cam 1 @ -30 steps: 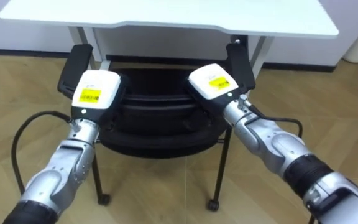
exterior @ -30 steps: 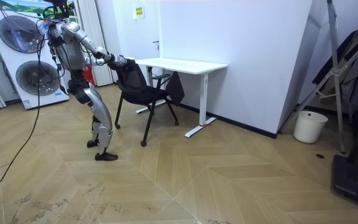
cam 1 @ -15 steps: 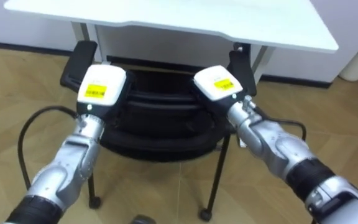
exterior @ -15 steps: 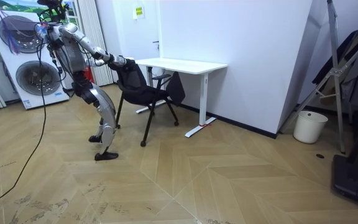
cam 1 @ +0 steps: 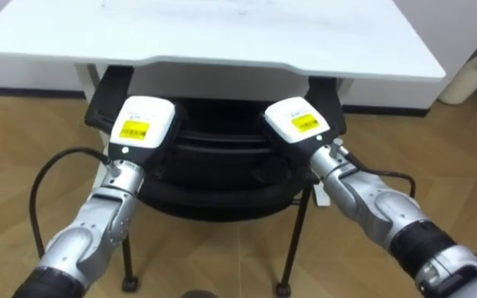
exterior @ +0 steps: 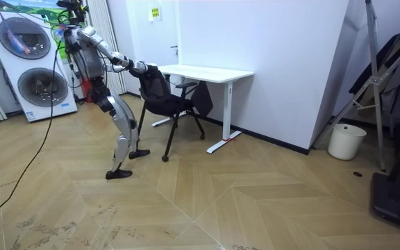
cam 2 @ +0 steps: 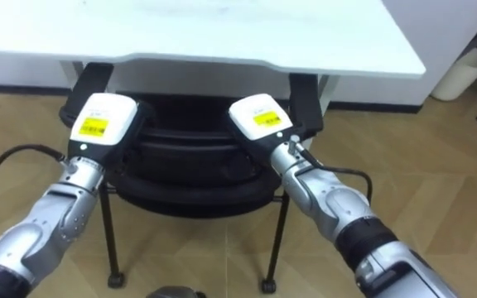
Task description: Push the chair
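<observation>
Under the front edge of the white desk (cam 1: 222,37), in the left eye view, you saw the black chair (cam 1: 214,178) with the left hand (cam 1: 143,124) and the right hand (cam 1: 298,124) set against the two ends of its backrest. Their fingers were hidden behind it, so you could not tell whether either hand gripped. Across the room view, the robot leaned forward in a stride with both arms stretched to the chair at the desk's end, washing machines (exterior: 30,62) behind it.
</observation>
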Motion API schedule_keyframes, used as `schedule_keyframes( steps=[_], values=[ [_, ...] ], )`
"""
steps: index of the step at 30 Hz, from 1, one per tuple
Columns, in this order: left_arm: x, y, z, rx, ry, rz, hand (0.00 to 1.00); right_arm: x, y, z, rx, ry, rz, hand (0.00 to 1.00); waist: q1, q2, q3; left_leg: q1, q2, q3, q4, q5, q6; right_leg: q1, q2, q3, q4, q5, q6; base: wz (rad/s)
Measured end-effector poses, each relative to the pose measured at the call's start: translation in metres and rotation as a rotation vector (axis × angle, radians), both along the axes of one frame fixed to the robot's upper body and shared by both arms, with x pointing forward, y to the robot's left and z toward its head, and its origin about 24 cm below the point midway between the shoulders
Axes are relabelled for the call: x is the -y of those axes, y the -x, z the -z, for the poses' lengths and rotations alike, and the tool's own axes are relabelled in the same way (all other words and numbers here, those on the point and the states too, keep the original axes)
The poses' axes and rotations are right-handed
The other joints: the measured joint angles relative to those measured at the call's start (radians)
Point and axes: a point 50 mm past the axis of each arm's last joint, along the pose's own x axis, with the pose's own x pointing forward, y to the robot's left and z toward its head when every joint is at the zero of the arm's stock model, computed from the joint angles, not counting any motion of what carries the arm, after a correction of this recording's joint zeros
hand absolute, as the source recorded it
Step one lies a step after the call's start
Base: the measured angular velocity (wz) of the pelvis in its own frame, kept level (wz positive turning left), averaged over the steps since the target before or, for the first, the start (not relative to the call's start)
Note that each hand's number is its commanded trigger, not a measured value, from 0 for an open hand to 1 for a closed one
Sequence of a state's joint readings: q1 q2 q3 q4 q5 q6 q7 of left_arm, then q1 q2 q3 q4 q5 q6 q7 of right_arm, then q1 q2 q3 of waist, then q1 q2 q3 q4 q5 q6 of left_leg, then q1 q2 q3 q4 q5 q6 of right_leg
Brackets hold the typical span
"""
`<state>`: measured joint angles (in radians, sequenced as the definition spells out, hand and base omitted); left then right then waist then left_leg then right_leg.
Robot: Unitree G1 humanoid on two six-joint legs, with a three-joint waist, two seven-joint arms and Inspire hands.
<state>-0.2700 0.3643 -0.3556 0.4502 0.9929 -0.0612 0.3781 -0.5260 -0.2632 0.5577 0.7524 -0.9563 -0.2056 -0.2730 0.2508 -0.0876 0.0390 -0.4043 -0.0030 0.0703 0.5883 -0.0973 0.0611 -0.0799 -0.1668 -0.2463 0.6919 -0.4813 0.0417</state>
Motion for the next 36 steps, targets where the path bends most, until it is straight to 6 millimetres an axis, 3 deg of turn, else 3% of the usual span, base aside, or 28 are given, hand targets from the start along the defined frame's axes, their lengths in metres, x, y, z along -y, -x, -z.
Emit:
schedule_keyframes(
  steps=[2, 4, 9, 12, 15, 16, 18, 19, 20, 21, 23, 24, 25, 26, 29, 33, 34, 35, 36],
  values=[
    [0.000, -0.003, -0.004, 0.003, -0.008, 0.009, 1.00, 0.001, 0.000, -0.001, 0.000, -0.008, 0.007, 1.00, -0.001, -0.022, -0.0112, -0.005, -0.009, 0.016, 0.002, -0.019, 0.014, 0.003, -0.016, 0.002, -0.020, -0.002, 0.012, -0.09],
    [0.001, -0.005, -0.007, 0.007, -0.012, 0.016, 1.00, 0.002, -0.001, -0.002, 0.010, -0.014, 0.010, 1.00, 0.001, -0.026, -0.0106, -0.005, -0.011, 0.027, 0.007, -0.033, 0.024, 0.010, -0.022, 0.004, -0.036, 0.002, 0.021, -0.08],
    [-0.001, -0.005, -0.015, 0.034, -0.033, 0.020, 1.00, 0.000, -0.001, -0.006, 0.024, -0.027, 0.007, 1.00, -0.002, -0.064, -0.0125, -0.008, -0.029, 0.043, 0.016, -0.069, 0.039, 0.014, -0.043, 0.008, -0.052, -0.006, 0.040, -0.05],
    [-0.002, -0.004, -0.016, 0.035, -0.039, 0.018, 1.00, -0.001, -0.001, -0.006, 0.024, -0.033, 0.006, 1.00, -0.005, -0.067, -0.0114, -0.005, -0.038, 0.039, 0.037, -0.093, 0.040, 0.027, -0.054, -0.008, -0.047, -0.012, 0.051, -0.02],
    [-0.001, -0.003, -0.014, 0.031, -0.032, 0.015, 1.00, -0.001, 0.000, -0.006, 0.025, -0.033, 0.006, 1.00, 0.000, -0.069, -0.0108, 0.002, -0.059, 0.037, 0.055, -0.115, 0.046, 0.015, -0.101, -0.058, 0.029, -0.018, 0.061, -0.10],
    [-0.001, -0.003, -0.014, 0.030, -0.029, 0.014, 1.00, 0.000, 0.000, -0.005, 0.026, -0.031, 0.007, 1.00, 0.000, -0.067, -0.0088, 0.006, -0.061, 0.035, 0.062, -0.121, 0.045, 0.004, -0.118, -0.084, 0.075, -0.005, 0.054, 0.00],
    [-0.002, -0.003, -0.013, 0.029, -0.027, 0.013, 1.00, 0.000, 0.000, -0.004, 0.025, -0.030, 0.009, 1.00, 0.005, -0.056, -0.0004, 0.017, -0.062, 0.018, 0.079, -0.137, 0.042, -0.016, -0.130, -0.094, 0.148, 0.027, 0.046, -0.03],
    [-0.001, -0.004, -0.014, 0.030, -0.024, 0.016, 1.00, 0.000, 0.000, -0.004, 0.027, -0.032, 0.010, 1.00, 0.008, -0.046, 0.0059, 0.021, -0.064, -0.008, 0.090, -0.146, 0.038, -0.044, -0.131, -0.089, 0.214, 0.069, 0.035, -0.06],
    [-0.001, -0.004, -0.014, 0.032, -0.024, 0.019, 1.00, -0.001, 0.000, -0.004, 0.031, -0.035, 0.011, 1.00, 0.008, -0.035, 0.0121, 0.024, -0.061, -0.034, 0.090, -0.148, 0.036, -0.076, -0.126, -0.081, 0.267, 0.125, 0.026, -0.04],
    [-0.001, -0.005, -0.015, 0.036, -0.024, 0.022, 1.00, -0.001, 0.000, -0.004, 0.036, -0.037, 0.012, 1.00, 0.010, -0.028, 0.0159, 0.025, -0.059, -0.050, 0.089, -0.148, 0.035, -0.089, -0.120, -0.079, 0.284, 0.149, 0.018, -0.16],
    [-0.002, -0.006, -0.016, 0.043, -0.026, 0.029, 1.00, -0.001, -0.001, -0.005, 0.050, -0.043, 0.014, 1.00, 0.045, -0.012, 0.0213, 0.025, -0.058, -0.097, 0.074, -0.143, 0.026, -0.145, -0.085, -0.058, 0.219, 0.135, 0.021, -0.48],
    [-0.002, -0.007, -0.016, 0.042, -0.026, 0.028, 1.00, -0.002, -0.001, -0.005, 0.053, -0.043, 0.017, 1.00, 0.050, -0.011, 0.0211, 0.026, -0.058, -0.108, 0.069, -0.140, 0.021, -0.151, -0.073, -0.060, 0.167, 0.127, 0.020, -0.28],
    [-0.002, -0.009, -0.016, 0.043, -0.029, 0.023, 1.00, -0.002, -0.001, -0.006, 0.060, -0.043, 0.016, 1.00, 0.054, -0.016, 0.0168, 0.026, -0.059, -0.117, 0.055, -0.132, 0.010, -0.153, -0.054, -0.059, 0.043, 0.131, 0.018, 0.20],
    [-0.002, -0.011, -0.016, 0.045, -0.027, 0.018, 1.00, -0.002, -0.002, -0.007, 0.063, -0.038, 0.016, 1.00, 0.048, -0.018, 0.0121, 0.021, -0.061, -0.124, 0.050, -0.126, 0.000, -0.158, -0.039, -0.057, -0.007, 0.150, -0.003, 0.33],
    [-0.002, -0.011, -0.016, 0.062, -0.021, 0.017, 1.00, -0.001, -0.003, -0.008, 0.069, -0.034, 0.018, 1.00, 0.046, -0.022, 0.0040, 0.019, -0.058, -0.161, 0.011, -0.093, -0.036, -0.142, -0.010, -0.090, -0.073, 0.153, -0.014, 0.15],
    [-0.002, -0.010, -0.016, 0.075, -0.020, 0.018, 1.00, -0.001, -0.004, -0.009, 0.070, -0.034, 0.019, 1.00, 0.042, -0.041, 0.0044, 0.041, -0.048, -0.173, -0.052, -0.067, -0.047, -0.111, 0.006, -0.115, -0.128, 0.170, -0.034, 0.15],
    [-0.002, -0.010, -0.017, 0.078, -0.022, 0.018, 1.00, -0.002, -0.004, -0.009, 0.071, -0.035, 0.018, 0.72, 0.040, -0.043, 0.0053, 0.049, -0.046, -0.178, -0.069, -0.060, -0.048, -0.100, 0.012, -0.120, -0.147, 0.175, -0.038, 0.14],
    [-0.002, -0.010, -0.017, 0.085, -0.021, 0.018, 1.00, -0.002, -0.004, -0.010, 0.075, -0.035, 0.017, 0.00, 0.036, -0.045, 0.0052, 0.052, -0.045, -0.186, -0.080, -0.057, -0.052, -0.092, 0.017, -0.129, -0.162, 0.177, -0.042, 0.13],
    [-0.002, -0.010, -0.017, 0.090, -0.020, 0.019, 1.00, -0.001, -0.004, -0.011, 0.078, -0.035, 0.016, 0.00, 0.034, -0.046, 0.0052, 0.052, -0.045, -0.189, -0.084, -0.056, -0.053, -0.092, 0.018, -0.131, -0.164, 0.177, -0.043, 0.15]
  ],
)
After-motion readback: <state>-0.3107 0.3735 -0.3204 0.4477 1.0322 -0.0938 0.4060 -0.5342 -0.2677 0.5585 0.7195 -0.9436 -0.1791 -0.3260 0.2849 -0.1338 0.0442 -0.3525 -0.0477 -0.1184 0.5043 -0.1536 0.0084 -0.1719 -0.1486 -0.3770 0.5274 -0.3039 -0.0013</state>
